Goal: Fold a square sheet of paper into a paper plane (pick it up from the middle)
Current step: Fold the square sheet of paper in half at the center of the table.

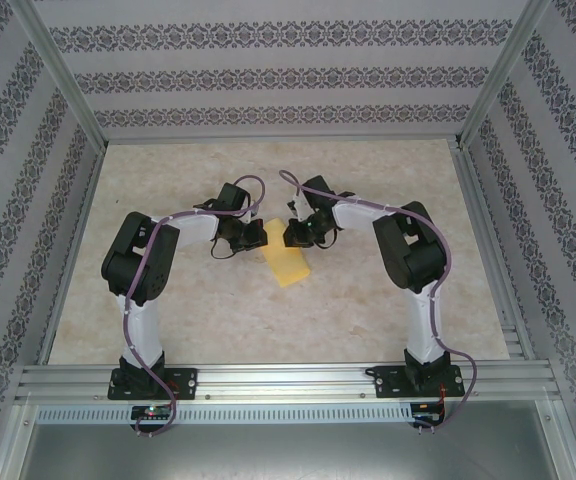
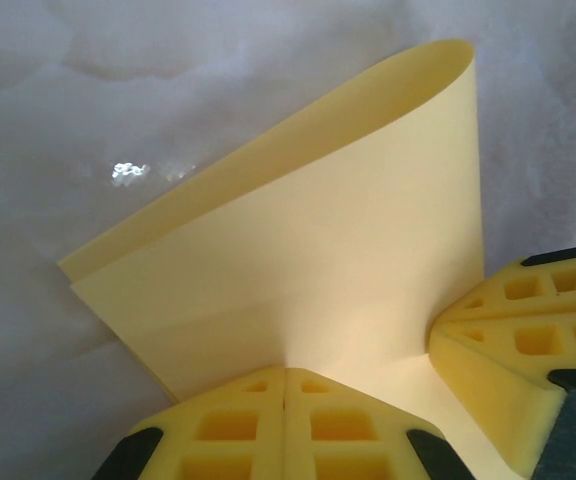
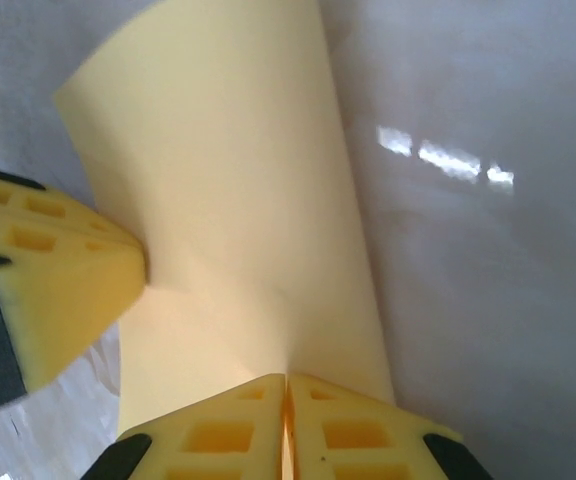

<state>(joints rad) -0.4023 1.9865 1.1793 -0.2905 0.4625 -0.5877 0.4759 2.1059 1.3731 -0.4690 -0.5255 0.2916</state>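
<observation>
From above, the square sheet of paper [image 1: 288, 265] sits just above the centre of the frame, doubled over on the marbled bench [image 1: 388, 310]. The left end effector [image 1: 251, 238] and right end effector [image 1: 295, 235] meet at its upper end. Bare bench lies on every side, and the metal rails [image 1: 268, 378] and patterned walls [image 1: 268, 80] stand well apart, so there is room to swing either arm outward.

In the left wrist view, the left end effector [image 2: 285, 385] at bottom centre is clenched on the sheet's near edge. The paper rises in two layers with a soft, uncreased roll at upper right, and its edges are slightly offset at the left. One yellow finger of the right end effector touches the sheet at lower right.

In the right wrist view, the right end effector [image 3: 286, 395] at bottom centre is slightly open at the paper, with the left one pressing in from the left edge.

The sheet looks light, thin and limp. It will likely buckle or crease wherever it is squeezed and slide on the smooth bench, so shallow pinches close to the intended fold line seem best.
</observation>
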